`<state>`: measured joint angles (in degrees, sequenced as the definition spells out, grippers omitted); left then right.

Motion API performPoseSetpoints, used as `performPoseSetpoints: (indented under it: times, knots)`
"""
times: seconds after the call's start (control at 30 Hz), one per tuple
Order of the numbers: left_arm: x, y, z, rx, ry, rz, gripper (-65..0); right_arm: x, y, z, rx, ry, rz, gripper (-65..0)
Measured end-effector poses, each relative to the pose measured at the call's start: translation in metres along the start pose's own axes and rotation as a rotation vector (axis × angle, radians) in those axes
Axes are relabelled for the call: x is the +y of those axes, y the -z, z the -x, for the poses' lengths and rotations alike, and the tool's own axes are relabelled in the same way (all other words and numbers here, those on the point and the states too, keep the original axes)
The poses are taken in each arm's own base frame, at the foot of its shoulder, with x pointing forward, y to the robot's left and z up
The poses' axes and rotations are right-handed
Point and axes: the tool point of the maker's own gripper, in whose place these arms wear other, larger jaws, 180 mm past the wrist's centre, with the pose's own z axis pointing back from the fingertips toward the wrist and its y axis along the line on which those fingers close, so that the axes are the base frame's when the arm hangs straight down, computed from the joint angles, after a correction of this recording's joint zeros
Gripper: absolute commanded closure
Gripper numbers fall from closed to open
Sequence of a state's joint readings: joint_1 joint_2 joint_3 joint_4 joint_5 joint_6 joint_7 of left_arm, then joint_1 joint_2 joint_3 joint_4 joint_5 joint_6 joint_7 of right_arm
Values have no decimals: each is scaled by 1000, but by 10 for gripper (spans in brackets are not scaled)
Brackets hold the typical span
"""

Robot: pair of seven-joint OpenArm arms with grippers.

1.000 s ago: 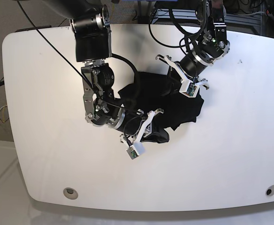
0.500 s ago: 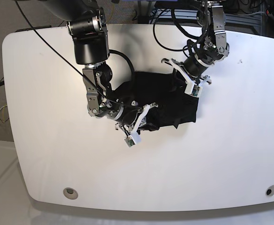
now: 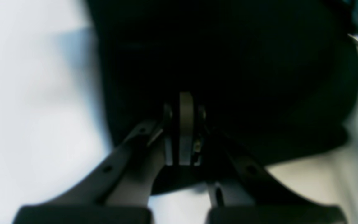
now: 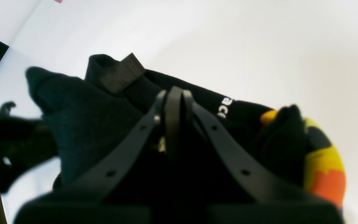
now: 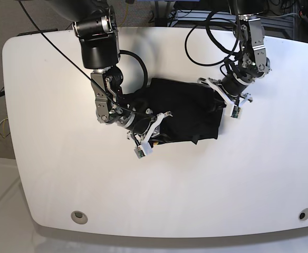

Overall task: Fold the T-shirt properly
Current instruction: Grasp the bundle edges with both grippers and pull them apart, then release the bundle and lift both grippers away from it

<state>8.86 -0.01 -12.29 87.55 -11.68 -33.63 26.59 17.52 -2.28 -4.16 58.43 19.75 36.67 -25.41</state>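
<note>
Bunched near the white counter's (image 5: 48,174) far edge, the soft, limp black cloth T-shirt (image 5: 188,108) sags unless pinched at hems, which the left claw (image 5: 221,98) and right claw (image 5: 155,125) clamp.

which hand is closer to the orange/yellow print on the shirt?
Right. The right hand is shut on the T-shirt beside the orange-and-yellow print; the left hand grips the opposite edge, print unseen there.

Bright, even overhead light washes the white worktop (image 5: 238,174) and casts only soft shadows. The left wrist view is heavily blurred; the right wrist view is sharper, with blurred, curved edges.
</note>
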Motion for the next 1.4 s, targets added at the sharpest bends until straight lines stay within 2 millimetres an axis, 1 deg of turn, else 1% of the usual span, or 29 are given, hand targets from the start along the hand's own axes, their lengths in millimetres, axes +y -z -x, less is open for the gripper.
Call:
performPoseSetpoints:
  times: [0.17, 0.3, 0.43, 0.6, 0.7, 0.87, 1.0, 1.07, 1.2, 1.4]
  knots:
    - [7, -4, -7, -22, -7, 8, 0, -4, -6, 6, -1, 7, 3, 0]
    - [11, -6, -9, -25, -3, 7, 0, -6, -13, 11, -21, 23, 16, 0]
    - [14, -6, -13, -30, 6, 4, 0, -17, -28, 14, -71, 78, 62, 0]
    - [14, -5, -15, -35, 7, 3, 0, -28, -45, 12, -113, 97, 105, 0]
    - [12, -5, -14, -31, 8, 10, 0, -32, -50, 11, -128, 104, 124, 0]
    - [12, -4, -14, -32, 9, 11, 0, -37, -52, 10, -139, 126, 148, 0]
    - [10, -4, -14, -29, 13, 12, 0, -47, -56, 10, -151, 159, 190, 0]
    - [8, -2, -14, -18, 39, 12, 0, -53, -60, 12, -156, 177, 216, 0]
    - [12, 0, -20, 1, 116, -15, 0, -63, -70, 13, -177, 202, 267, 0]
    - [18, 1, -33, -4, 188, -49, 0, -73, -94, 19, -194, 223, 368, 0]
